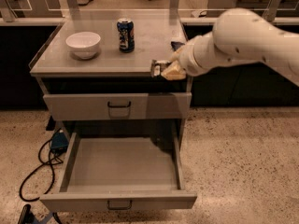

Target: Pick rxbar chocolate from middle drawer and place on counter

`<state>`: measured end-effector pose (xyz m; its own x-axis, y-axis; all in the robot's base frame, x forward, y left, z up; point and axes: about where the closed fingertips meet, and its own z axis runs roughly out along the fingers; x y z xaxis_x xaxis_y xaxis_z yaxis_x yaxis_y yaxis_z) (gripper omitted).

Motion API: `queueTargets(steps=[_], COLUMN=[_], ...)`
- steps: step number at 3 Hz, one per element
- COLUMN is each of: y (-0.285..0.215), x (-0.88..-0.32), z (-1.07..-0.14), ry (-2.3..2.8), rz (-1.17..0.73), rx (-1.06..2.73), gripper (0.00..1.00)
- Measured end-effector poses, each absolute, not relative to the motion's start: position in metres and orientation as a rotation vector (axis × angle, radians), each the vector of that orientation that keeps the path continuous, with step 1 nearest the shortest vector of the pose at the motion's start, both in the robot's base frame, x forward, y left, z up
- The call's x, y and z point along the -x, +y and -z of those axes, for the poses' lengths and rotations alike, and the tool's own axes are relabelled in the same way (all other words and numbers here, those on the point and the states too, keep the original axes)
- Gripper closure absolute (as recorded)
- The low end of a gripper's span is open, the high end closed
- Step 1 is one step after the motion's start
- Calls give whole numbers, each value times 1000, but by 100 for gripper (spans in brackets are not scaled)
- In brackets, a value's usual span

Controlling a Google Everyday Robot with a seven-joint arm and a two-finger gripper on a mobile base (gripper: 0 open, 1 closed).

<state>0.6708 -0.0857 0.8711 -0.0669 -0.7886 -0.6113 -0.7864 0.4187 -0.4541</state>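
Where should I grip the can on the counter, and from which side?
Take the can around its middle, from the front: it stands upright, cylindrical, the bowl apart to the left. The gripper is at the right front edge of the counter.

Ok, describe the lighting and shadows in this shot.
Camera view: dim, warm overhead light, with a pale sheen on the counter behind the can. Camera view: dark shadow in the middle drawer's rear right corner; the gripper, at the counter's front right edge, is lit from above.
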Motion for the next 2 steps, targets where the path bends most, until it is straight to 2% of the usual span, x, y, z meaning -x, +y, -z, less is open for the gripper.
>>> queueTargets(steps=[1, 2], y=[-71, -87], x=[-705, -736], z=[-902, -884], ry=[1806, 1866], rz=[86, 85], rx=[1515, 1644], gripper=[100, 100])
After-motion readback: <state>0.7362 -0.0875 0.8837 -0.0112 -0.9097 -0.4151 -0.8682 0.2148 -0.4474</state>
